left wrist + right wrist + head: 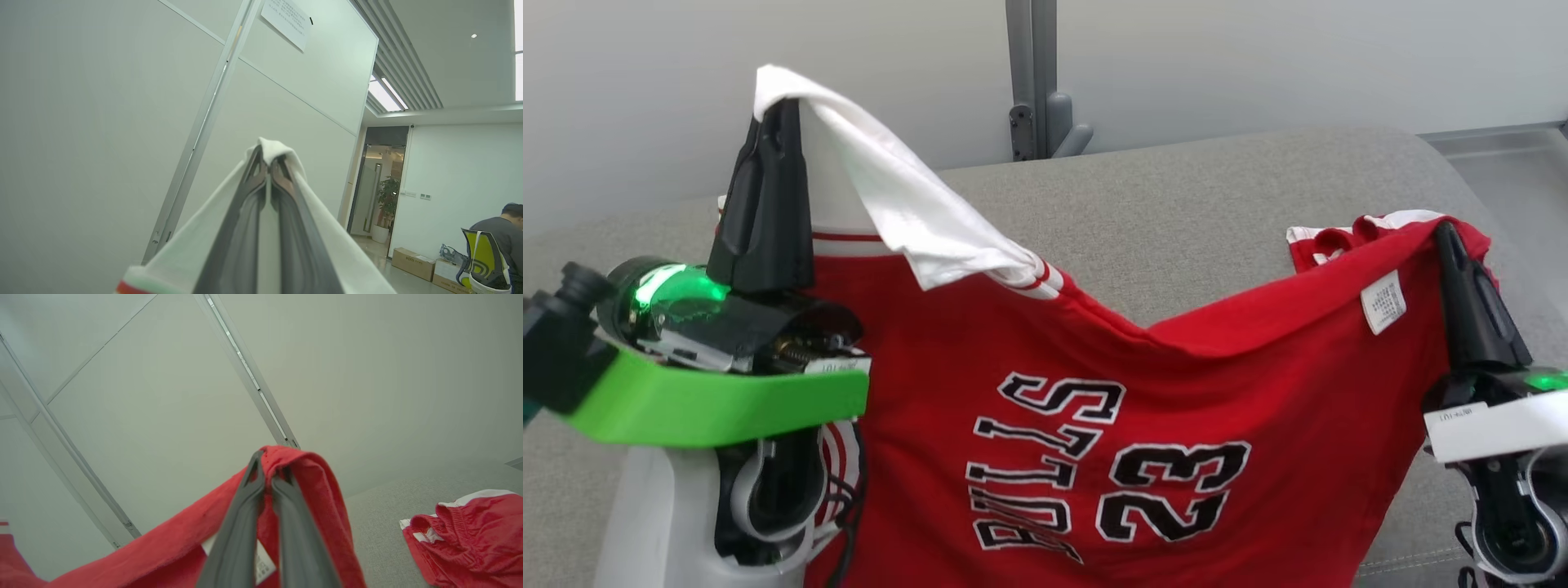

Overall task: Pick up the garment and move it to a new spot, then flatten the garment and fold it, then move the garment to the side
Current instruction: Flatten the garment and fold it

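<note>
Garment (1094, 392): red jersey hung between the pincers.
Left pincer (783, 110): ten o'clock, clamped on its white edge.
Right pincer (1447, 237): three o'clock, clamped on red edge.

In the head view the jersey (1217, 376) is cut off at 6 o'clock and hidden at 9 o'clock by the left arm (711, 400); its label's (1383, 302) print is too small to be read. In the left wrist view the wall sheet (286, 20) cannot be read, and the person (492, 230) at 4 o'clock is cropped and half hidden by a chair (484, 249). In the right wrist view the shorts (470, 535) are cropped at 4 o'clock.
</note>
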